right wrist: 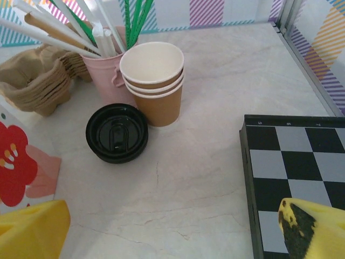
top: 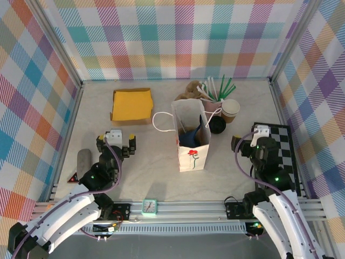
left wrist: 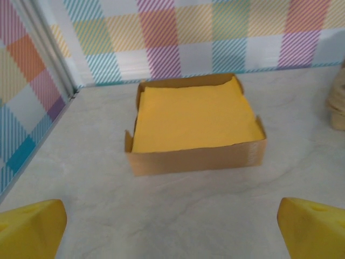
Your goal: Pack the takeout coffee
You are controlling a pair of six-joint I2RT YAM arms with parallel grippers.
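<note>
The takeout coffee is out of view. A white paper bag (top: 191, 148) with a red flower print stands open mid-table, and something dark blue sits inside it. My left gripper (top: 116, 141) hovers open at the left, its yellow fingertips (left wrist: 29, 226) wide apart over bare table and facing a napkin box. My right gripper (top: 253, 136) hovers open at the right, its fingertips (right wrist: 32, 229) spread above the table between the bag and a checkerboard. Neither holds anything.
A cardboard box of yellow napkins (top: 131, 105) (left wrist: 194, 121) lies back left. Right of the bag are a loose black lid (right wrist: 116, 132), stacked unlidded brown cups (right wrist: 153, 81), a pink cup of straws (right wrist: 110, 75) and brown paper trays (right wrist: 38, 78). A checkerboard (right wrist: 296, 178) lies far right.
</note>
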